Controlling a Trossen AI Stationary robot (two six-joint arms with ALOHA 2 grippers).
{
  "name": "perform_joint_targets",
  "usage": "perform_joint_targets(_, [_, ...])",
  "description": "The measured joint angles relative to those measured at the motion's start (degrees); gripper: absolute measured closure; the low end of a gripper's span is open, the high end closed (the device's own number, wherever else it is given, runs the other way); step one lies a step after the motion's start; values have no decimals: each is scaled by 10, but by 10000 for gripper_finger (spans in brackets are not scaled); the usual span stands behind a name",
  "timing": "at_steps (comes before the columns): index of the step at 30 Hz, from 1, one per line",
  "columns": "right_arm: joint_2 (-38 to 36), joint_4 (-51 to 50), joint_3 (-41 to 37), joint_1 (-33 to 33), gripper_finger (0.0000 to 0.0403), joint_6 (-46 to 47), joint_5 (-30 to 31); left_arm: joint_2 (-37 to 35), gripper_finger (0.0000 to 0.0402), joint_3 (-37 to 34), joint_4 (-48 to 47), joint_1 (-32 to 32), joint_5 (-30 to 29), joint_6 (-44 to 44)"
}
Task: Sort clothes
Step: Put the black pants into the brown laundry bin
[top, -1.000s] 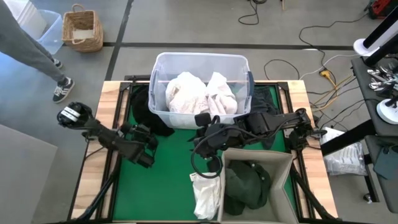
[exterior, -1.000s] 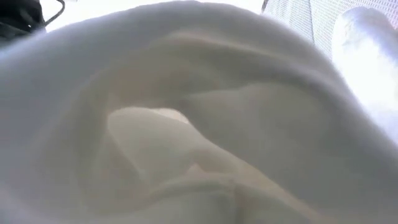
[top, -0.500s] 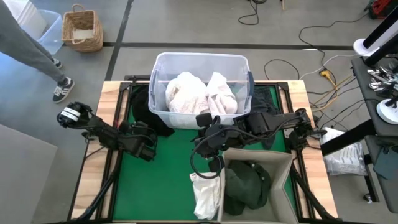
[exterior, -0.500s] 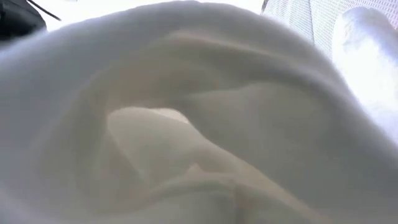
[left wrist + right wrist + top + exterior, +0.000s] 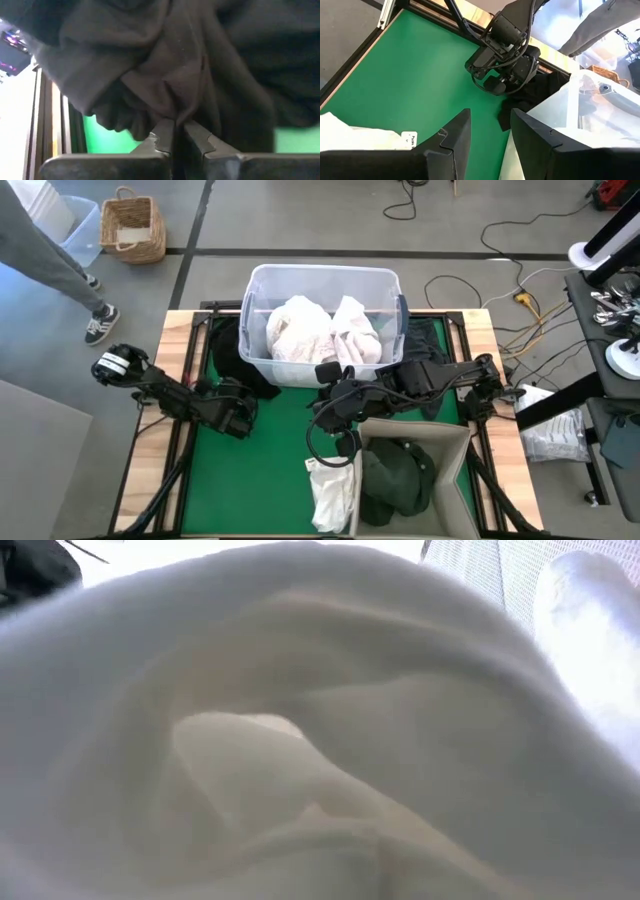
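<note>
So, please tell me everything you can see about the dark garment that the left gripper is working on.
The dark garment is soft, charcoal-black fabric, crumpled into loose folds. It lies on the green mat at the table's left side, against the left wall of the clear tub, partly tucked behind it. The left gripper is shut on a fold of its edge; the fabric bunches up between the fingers. It looks like one piece, but its type cannot be told.

Two white garments [image 5: 322,328] in the tub [image 5: 262,283], one white [image 5: 331,494] draped, two dark [image 5: 395,476].
</note>
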Motion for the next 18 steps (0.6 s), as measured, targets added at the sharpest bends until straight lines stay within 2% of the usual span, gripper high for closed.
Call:
perform_joint_targets(12, [0,-24,0,0,292,6,0,0,401,160,-69,-20,88,105])
perform_joint_targets(18, [-7,-40,0,0,298,17,-6,-1,401,263,-120,-78,73,124])
